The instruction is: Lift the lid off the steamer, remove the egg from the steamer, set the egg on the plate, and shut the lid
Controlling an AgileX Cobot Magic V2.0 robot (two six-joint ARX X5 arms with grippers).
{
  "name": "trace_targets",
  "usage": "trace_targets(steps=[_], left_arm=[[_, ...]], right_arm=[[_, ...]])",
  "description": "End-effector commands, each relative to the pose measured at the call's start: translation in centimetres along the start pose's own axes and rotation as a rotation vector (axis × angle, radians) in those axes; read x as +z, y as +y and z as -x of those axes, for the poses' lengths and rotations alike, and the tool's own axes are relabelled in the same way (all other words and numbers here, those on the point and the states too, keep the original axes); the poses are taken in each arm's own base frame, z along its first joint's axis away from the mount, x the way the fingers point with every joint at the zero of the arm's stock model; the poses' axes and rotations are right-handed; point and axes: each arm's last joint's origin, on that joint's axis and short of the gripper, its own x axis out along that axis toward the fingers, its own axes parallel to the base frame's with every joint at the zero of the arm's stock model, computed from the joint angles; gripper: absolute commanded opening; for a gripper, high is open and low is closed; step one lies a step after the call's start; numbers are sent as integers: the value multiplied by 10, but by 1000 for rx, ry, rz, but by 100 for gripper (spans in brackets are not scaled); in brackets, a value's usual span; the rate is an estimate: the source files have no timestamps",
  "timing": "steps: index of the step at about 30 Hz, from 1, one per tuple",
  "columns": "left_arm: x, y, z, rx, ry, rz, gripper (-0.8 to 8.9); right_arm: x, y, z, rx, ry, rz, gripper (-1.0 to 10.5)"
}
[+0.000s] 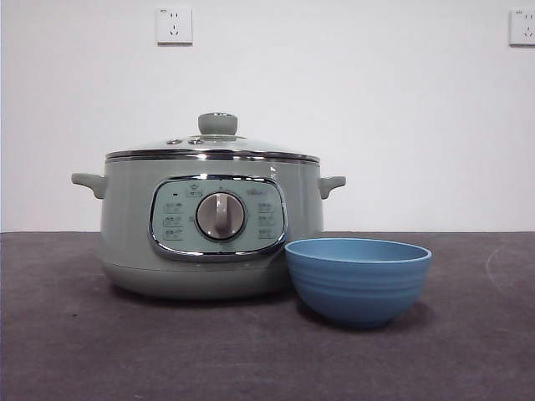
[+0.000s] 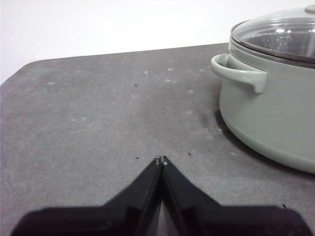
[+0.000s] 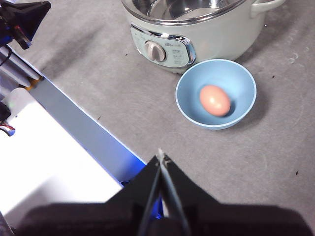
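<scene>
The sage-green steamer (image 1: 125,234) stands on the table with the glass lid (image 1: 213,146) closed on it. The sky-blue plate, a deep bowl (image 1: 358,280), stands just in front of it to the right. In the right wrist view the egg (image 3: 215,100) lies inside the bowl (image 3: 189,105), next to the steamer (image 3: 216,39); the bowl's wall hides it in the front view. My right gripper (image 3: 161,156) is shut and empty, high above the table near its edge. My left gripper (image 2: 161,160) is shut and empty, low over the table beside the steamer (image 2: 266,118), apart from its handle (image 2: 241,73).
The dark grey table top (image 1: 84,334) ends at a blue-and-white surface (image 3: 59,162) in the right wrist view. Another black arm part (image 3: 24,19) shows at that view's corner. Two wall sockets (image 1: 174,25) hang on the white wall.
</scene>
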Motion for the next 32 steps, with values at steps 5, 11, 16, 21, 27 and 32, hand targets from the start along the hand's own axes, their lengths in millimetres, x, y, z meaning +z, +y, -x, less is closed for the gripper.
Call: trace_targets(steps=[5,11,16,21,27,32], left_arm=[[-4,0,-1,4,8,11,-3],[-4,0,-1,4,8,11,-3],[-4,0,-1,4,8,11,-3],[-4,0,-1,4,8,11,-3],[-4,0,-1,4,8,11,-3],[-4,0,-1,4,8,11,-3]], right_arm=[[0,0,-1,0,0,-6,1],[0,0,-1,-1,0,-6,1],[0,0,-1,-1,0,-6,1],[0,-2,7,-39,-74,37,1],[2,-11,32,-163,-419,39,1],[-21,-26,27,-370,-564,29,1]])
